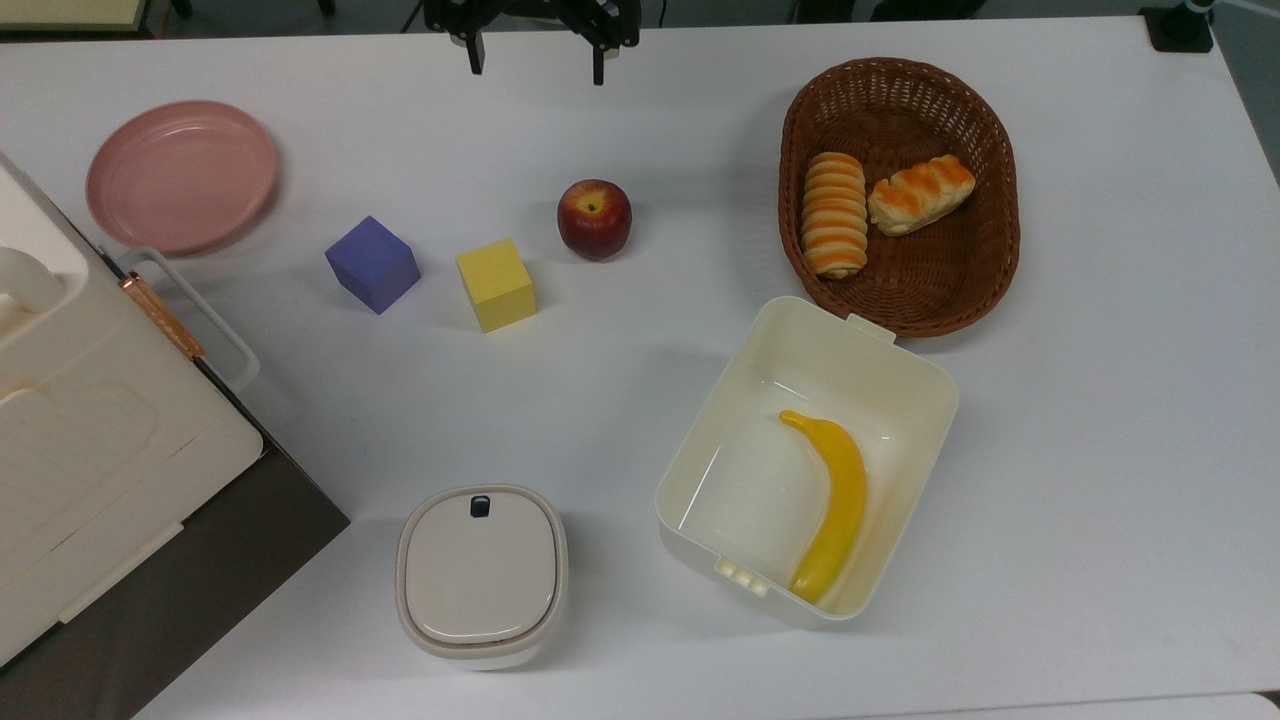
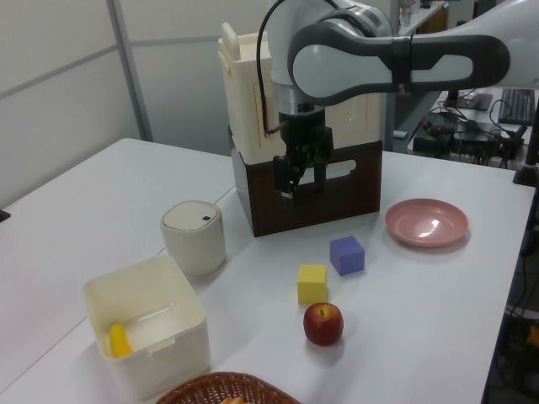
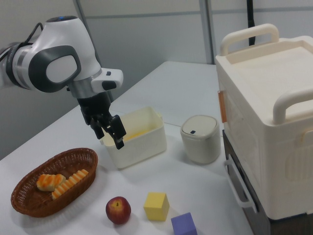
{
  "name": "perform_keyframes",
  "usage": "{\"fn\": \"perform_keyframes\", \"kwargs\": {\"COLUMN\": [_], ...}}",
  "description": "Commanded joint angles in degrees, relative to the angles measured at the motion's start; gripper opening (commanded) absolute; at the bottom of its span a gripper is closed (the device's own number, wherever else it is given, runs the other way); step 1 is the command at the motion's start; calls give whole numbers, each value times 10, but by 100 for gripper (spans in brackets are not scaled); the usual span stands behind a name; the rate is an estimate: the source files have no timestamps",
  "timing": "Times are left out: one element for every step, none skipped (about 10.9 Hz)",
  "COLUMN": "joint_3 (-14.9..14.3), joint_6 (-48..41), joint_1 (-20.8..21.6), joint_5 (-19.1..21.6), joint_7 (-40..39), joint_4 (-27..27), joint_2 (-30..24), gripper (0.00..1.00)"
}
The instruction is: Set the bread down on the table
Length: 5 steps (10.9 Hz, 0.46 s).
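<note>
The bread (image 1: 921, 194) lies inside the brown wicker basket (image 1: 990, 250), resting against the striped roll (image 1: 835, 213) that sits on its left in the top view; in the right view the bread (image 3: 47, 181) is seen low and to the left of the gripper (image 3: 112, 134), well apart from it. The gripper (image 1: 535, 58) hangs in the air at the far edge of the table (image 1: 1100, 450) in the top view, fingers spread wide and holding nothing; the basket is to its right and nearer the camera in the top view. In the left view the gripper (image 2: 299, 179) points downward in front of the dark-brown base of the cream storage case (image 2: 253, 93), clear of the tabletop. Nearest below the gripper in the top view is the red apple (image 1: 594, 218), with the yellow cube (image 1: 496, 285) and the purple cube (image 1: 372, 264) further toward the top view's left. The pink plate (image 1: 181, 175) lies well off to the left of the gripper in the top view. The open cream box (image 1: 900, 370) holding the banana (image 1: 835, 500) sits just beside the basket, on the near side in the top view, well away from the gripper. The lidded cream container (image 1: 481, 575) stands farthest from the gripper, near the front edge in the top view.
</note>
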Motion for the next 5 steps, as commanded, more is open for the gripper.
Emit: {"fn": "perform_keyframes", "kwargs": {"joint_3": [7,20,27,31,34], "joint_6": [-11,-10,-8,-9,-7], "joint_1": [3,6,9,25,46], "joint_5": [10,11,11,12,13], "joint_7": [-10,-7,-5,-2,14], "joint_4": [-12,-14,-19,-19,-19], "joint_2": [-14,-12,-13,-12,-12], "gripper": [100,100,100,100,100]}}
